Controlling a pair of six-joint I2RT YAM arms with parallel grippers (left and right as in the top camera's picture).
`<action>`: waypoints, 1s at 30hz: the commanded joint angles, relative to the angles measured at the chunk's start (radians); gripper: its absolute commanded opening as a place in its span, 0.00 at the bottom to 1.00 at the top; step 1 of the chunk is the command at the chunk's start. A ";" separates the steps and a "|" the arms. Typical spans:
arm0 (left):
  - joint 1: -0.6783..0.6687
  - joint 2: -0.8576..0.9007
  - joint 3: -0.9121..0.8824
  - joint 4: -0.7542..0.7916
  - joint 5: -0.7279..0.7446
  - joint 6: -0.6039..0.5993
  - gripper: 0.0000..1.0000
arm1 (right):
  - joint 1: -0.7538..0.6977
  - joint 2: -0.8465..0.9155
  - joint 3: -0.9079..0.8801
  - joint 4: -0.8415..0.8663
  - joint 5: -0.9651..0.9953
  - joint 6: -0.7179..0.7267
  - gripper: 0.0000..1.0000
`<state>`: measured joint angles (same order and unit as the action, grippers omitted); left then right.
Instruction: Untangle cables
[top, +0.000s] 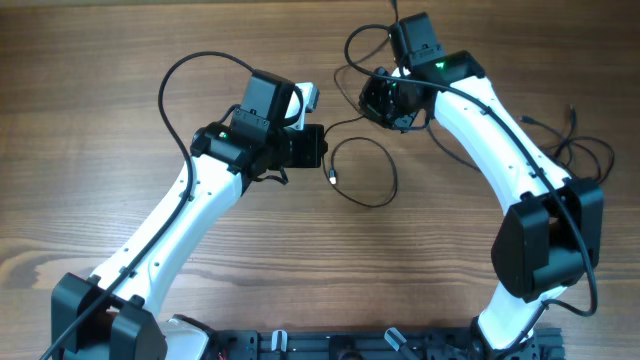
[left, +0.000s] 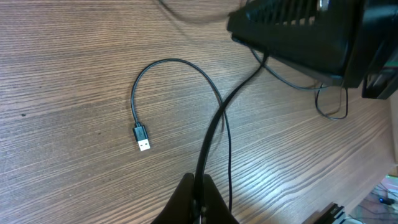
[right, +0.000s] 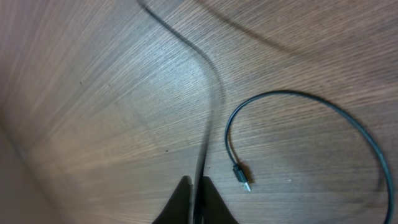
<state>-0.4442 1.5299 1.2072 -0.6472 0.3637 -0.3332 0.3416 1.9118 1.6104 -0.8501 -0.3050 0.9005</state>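
Note:
A thin black cable (top: 345, 122) stretches between my two grippers. My left gripper (top: 324, 138) is shut on one part of it, and the left wrist view shows the fingers (left: 199, 199) pinching the cable (left: 214, 124). My right gripper (top: 366, 113) is shut on the other part, and the right wrist view shows its fingers (right: 196, 202) closed on the cable (right: 208, 112). A loop of the cable (top: 390, 178) lies on the table below, ending in a USB plug (top: 331, 180). The plug also shows in the left wrist view (left: 142, 137) and the right wrist view (right: 242, 177).
The wooden table (top: 100, 120) carries both arms. More thin black cords (top: 580, 145) lie tangled at the right, beside the right arm. Another black loop (top: 352, 45) curls at the top near the right wrist. The arm bases stand at the front edge.

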 joint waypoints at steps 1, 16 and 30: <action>-0.003 -0.016 0.004 0.000 -0.018 0.020 0.04 | -0.003 0.015 -0.005 0.001 0.020 -0.038 0.04; -0.003 -0.016 0.004 -0.099 -0.209 0.020 0.63 | -0.273 -0.118 0.514 -0.223 0.376 -0.751 0.04; -0.003 -0.016 0.004 -0.117 -0.208 0.015 0.60 | -0.610 -0.224 0.849 -0.052 0.418 -0.793 0.04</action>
<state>-0.4442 1.5295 1.2072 -0.7578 0.1680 -0.3264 -0.2649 1.6711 2.4634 -0.8845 0.0757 0.1249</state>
